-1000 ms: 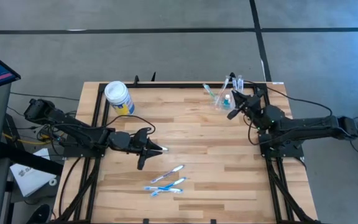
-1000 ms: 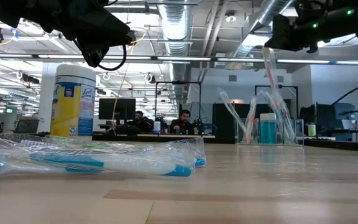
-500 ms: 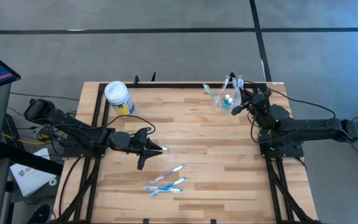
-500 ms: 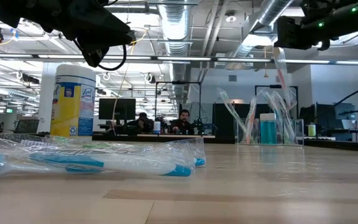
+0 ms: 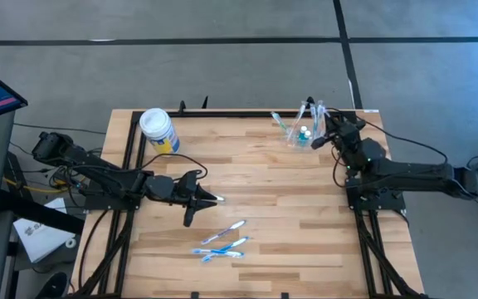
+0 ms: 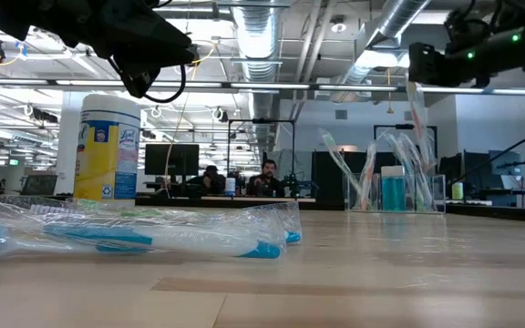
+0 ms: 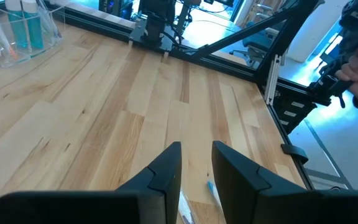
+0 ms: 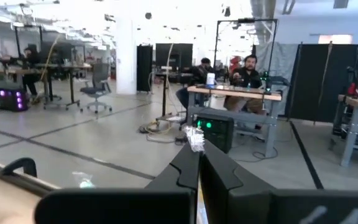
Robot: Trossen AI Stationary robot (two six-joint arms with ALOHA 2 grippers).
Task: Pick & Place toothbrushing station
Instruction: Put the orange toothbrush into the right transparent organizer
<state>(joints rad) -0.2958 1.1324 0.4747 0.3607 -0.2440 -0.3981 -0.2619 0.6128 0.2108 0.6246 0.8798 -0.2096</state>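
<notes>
Wooden slats form the table (image 5: pixel 264 191), with an open workshop of desks and seated people behind. Near the far right corner stands the clear toothbrushing station (image 5: pixel 299 131), wrapped brushes leaning in it. Right gripper (image 5: pixel 322 139) hovers just beside it, clenched on a wrapped toothbrush (image 6: pixel 416 109). Left gripper (image 5: pixel 216 199) waits mid-table, fingers slightly apart, empty. Three packaged toothbrushes (image 5: pixel 222 243) lie near the front. A Lysol wipes canister (image 5: pixel 158 130) stands far left.

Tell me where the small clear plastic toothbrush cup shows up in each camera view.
High view: small clear plastic toothbrush cup at the table's far right corner.
Low view: right of centre.
Left wrist view: top left corner.
Right wrist view: not in it.
Shared landmark: the blue tube inside it.
</notes>
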